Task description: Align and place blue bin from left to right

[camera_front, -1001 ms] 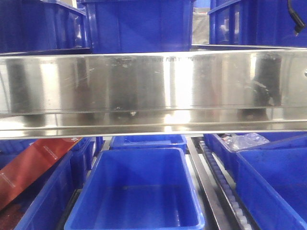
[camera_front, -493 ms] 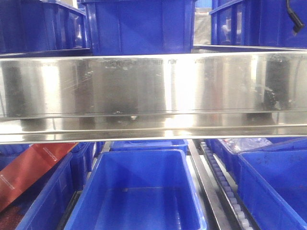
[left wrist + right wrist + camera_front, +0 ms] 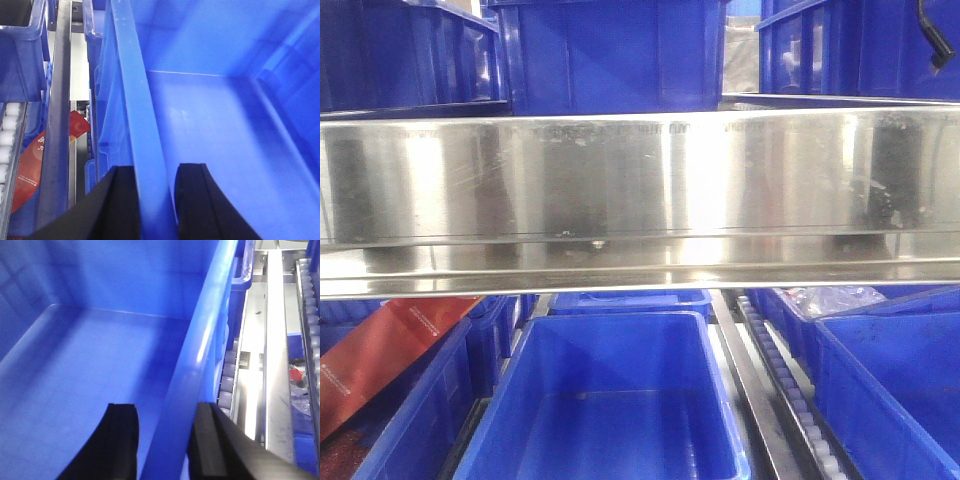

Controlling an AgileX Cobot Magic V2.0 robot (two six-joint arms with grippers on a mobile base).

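An empty blue bin (image 3: pixel 610 400) sits on the lower level, in the middle of the front view. In the left wrist view my left gripper (image 3: pixel 156 167) straddles the bin's (image 3: pixel 210 125) left wall, with one black finger outside and one inside, both against the rim. Over on the right wrist view, my right gripper (image 3: pixel 167 407) straddles the bin's (image 3: pixel 100 355) right wall in the same manner. Neither gripper shows in the front view, where the steel beam hides them.
A wide steel shelf beam (image 3: pixel 640 190) crosses the front view, with blue bins (image 3: pixel 610 55) on the shelf above. Neighbouring blue bins stand left (image 3: pixel 410 420) and right (image 3: pixel 900 380). A red packet (image 3: pixel 380 345) lies at the left. A roller track (image 3: pixel 790 400) runs beside the bin.
The front view has shifted slightly: the steel beam sits a little lower in the picture and the middle bin looks slightly larger. Over the last half second almost nothing moves.
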